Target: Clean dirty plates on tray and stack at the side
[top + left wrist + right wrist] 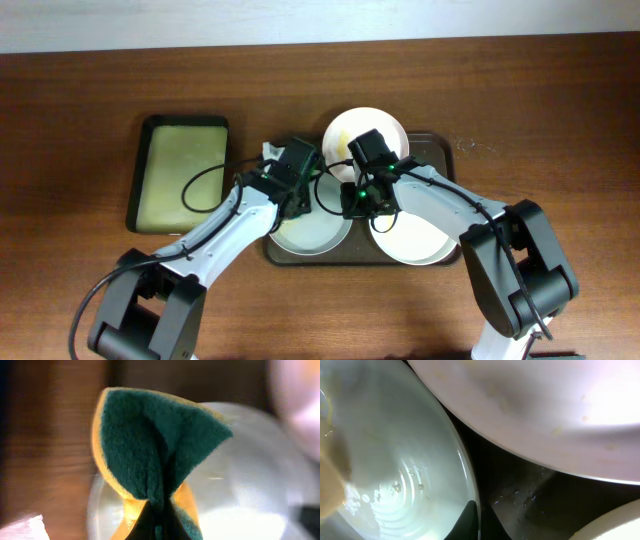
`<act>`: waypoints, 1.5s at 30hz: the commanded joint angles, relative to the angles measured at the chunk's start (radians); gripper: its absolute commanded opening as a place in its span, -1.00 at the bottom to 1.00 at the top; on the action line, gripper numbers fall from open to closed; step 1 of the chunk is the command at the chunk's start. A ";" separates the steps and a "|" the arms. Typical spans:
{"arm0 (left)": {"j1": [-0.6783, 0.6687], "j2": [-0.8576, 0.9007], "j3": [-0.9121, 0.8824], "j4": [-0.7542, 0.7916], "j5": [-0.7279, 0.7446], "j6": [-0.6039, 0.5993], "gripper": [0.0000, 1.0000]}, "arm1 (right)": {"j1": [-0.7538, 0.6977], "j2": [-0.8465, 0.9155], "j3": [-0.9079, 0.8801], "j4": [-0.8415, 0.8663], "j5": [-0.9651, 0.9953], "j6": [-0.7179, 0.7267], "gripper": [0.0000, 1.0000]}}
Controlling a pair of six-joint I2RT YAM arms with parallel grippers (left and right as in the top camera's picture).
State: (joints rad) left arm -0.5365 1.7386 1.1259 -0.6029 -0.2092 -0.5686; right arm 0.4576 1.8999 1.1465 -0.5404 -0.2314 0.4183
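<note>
The right gripper (480, 521) has its fingers drawn together on the right rim of the wet plate (395, 450), seemingly pinching it; this plate lies in the near-left part of the tray (445, 145). The left gripper (157, 522) hovers over the tray's left side, above that same plate, with its jaws clamped on a folded green-and-yellow sponge (150, 445). A second plate (415, 240) lies in the tray's near-right part, and a third plate (375, 125), flecked with yellow, overlaps the tray's far rim.
</note>
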 commanded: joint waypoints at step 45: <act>0.611 -0.132 0.274 -0.326 0.172 0.227 -1.00 | 0.293 -0.116 0.718 -0.549 0.986 -0.493 -0.92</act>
State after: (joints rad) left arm 0.0399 1.6104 1.4002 -0.9253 -0.0906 -0.4088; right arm 0.6773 1.8034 1.8191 -1.0851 0.4500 0.0612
